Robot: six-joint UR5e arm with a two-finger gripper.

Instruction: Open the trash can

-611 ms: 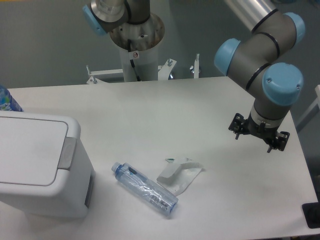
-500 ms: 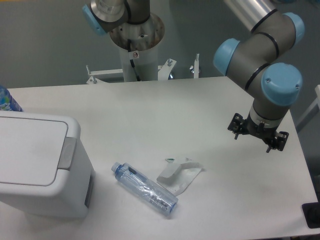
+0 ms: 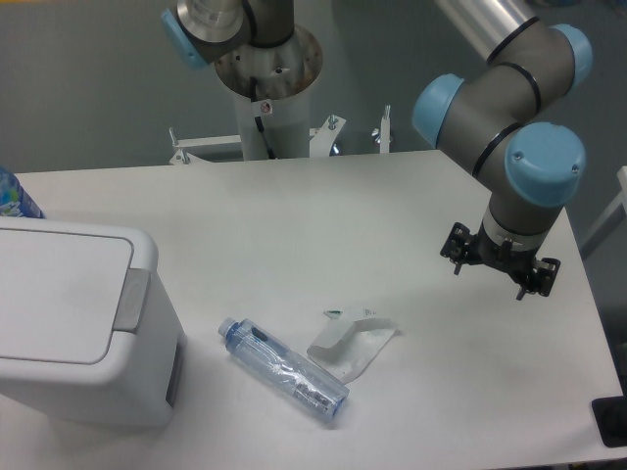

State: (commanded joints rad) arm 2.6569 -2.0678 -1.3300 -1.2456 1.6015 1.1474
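Note:
The trash can (image 3: pixel 83 333) is a large boxy white bin at the left front of the table. Its flat white lid lies shut, and the grey push tab (image 3: pixel 130 299) sits on its right edge. My gripper (image 3: pixel 498 266) hangs above the right side of the table, far to the right of the bin and apart from everything. Its black mount shows below the wrist; the fingers are wide open.
A clear plastic bottle (image 3: pixel 284 370) lies on its side right of the bin. A crumpled white wrapper (image 3: pixel 351 343) lies beside it. A blue item (image 3: pixel 14 196) peeks out behind the bin. The arm's base (image 3: pixel 266 73) stands at the back.
The arm and gripper have shifted slightly to the left. The bin, bottle and wrapper have not moved.

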